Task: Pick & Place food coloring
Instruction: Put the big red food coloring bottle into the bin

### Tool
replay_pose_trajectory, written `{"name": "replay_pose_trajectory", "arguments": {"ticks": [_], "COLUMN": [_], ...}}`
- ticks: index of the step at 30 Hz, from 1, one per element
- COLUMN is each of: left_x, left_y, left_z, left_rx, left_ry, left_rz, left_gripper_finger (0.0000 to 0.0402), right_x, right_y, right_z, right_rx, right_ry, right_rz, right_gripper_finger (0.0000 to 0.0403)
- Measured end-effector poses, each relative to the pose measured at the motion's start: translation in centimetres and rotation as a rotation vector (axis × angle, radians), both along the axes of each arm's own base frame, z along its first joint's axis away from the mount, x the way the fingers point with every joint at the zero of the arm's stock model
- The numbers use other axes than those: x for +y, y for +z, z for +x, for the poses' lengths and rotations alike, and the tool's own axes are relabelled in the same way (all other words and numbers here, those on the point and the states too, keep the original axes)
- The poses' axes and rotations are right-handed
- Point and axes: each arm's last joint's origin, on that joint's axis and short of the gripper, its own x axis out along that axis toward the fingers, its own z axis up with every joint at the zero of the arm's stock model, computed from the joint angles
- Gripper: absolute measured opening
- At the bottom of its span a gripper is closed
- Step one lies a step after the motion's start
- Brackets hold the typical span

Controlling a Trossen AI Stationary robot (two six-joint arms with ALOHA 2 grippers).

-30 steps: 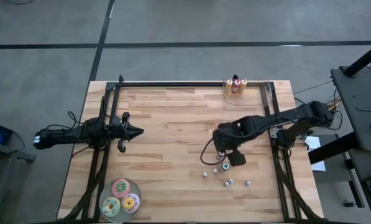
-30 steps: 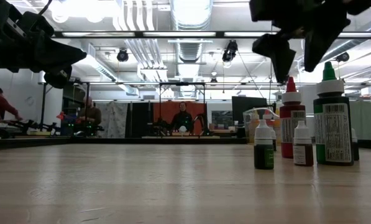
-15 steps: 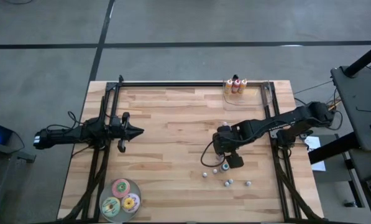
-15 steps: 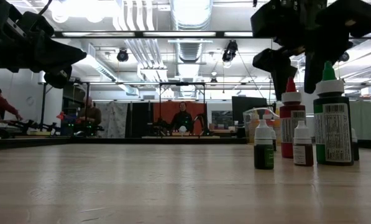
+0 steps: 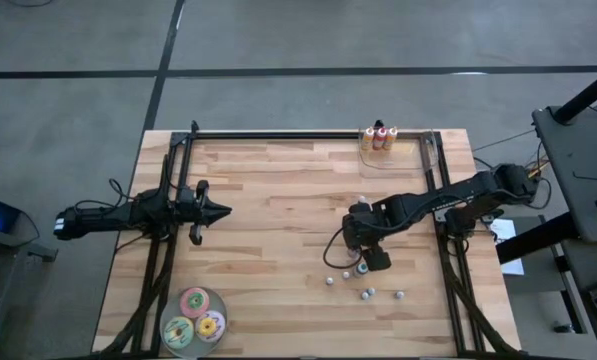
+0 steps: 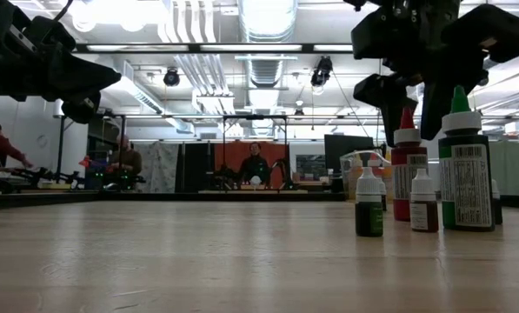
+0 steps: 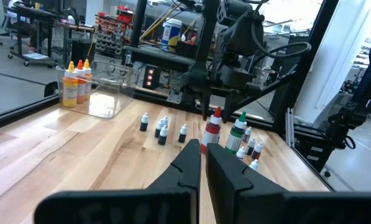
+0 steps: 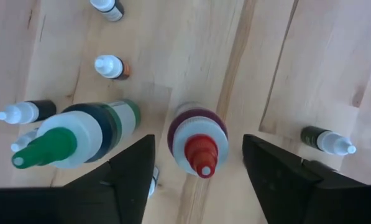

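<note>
The right claw (image 8: 197,177) hangs directly over the red-capped bottle (image 8: 196,142), jaws spread wide to either side of its tip and nothing held, so this looks like the approach to a pick; the next move calls for a straight drop and a squeeze without knocking the green-capped bottle (image 8: 73,137) just beside it. That bottle stands in the cluster on the right of the pale wooden table (image 5: 268,200), three more already sit in the clear bin (image 5: 378,140) at the far edge, and the left claw (image 5: 218,211) waits pinched shut on the left. Beyond the table, a busy workshop with people at benches.

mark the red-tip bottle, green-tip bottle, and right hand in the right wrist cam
red-tip bottle (image 8: 199,150), right wrist view, on its red nozzle.
green-tip bottle (image 8: 51,144), right wrist view, on its green nozzle.
right hand (image 8: 197,180), right wrist view, midway between its open fingertips.
</note>
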Motion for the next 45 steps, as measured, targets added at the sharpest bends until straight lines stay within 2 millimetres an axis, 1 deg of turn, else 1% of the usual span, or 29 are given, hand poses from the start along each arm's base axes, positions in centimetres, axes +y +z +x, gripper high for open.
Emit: {"name": "replay_pose_trajectory", "arguments": {"ticks": [5, 16, 23, 26, 29, 34, 40, 45], "left_x": [0.0, 0.0, 0.0, 0.0, 0.0, 0.0, 0.0, 0.0], "left_y": [0.0, 0.0, 0.0, 0.0, 0.0, 0.0, 0.0, 0.0], "left_z": [0.0, 0.0, 0.0, 0.0, 0.0, 0.0, 0.0, 0.0], "left_rx": [0.0, 0.0, 0.0, 0.0, 0.0, 0.0, 0.0, 0.0], "left_ry": [0.0, 0.0, 0.0, 0.0, 0.0, 0.0, 0.0, 0.0], "left_rz": [0.0, 0.0, 0.0, 0.0, 0.0, 0.0, 0.0, 0.0], "left_gripper_finger": [0.0, 0.0, 0.0, 0.0, 0.0, 0.0, 0.0, 0.0], "right_x": [0.0, 0.0, 0.0, 0.0, 0.1, 0.0, -0.4, -1.1], "right_y": [-0.1, -0.1, 0.1, 0.6, 1.6, 4.2, 8.1, 11.5], "right_z": [0.0, 0.0, 0.1, 0.2, 0.5, 0.9, 1.0, 0.8], "right_rx": [0.003, 0.004, 0.001, -0.004, -0.019, -0.032, -0.039, -0.055], "right_ry": [-0.012, -0.027, -0.051, -0.051, -0.052, -0.056, -0.07, -0.094], "right_rz": [0.004, 0.009, 0.017, 0.018, 0.021, 0.023, 0.024, 0.026], "right_gripper_finger": [0.0194, 0.0106, 0.0109, 0.011, 0.0108, 0.0107, 0.0108, 0.0108]}}
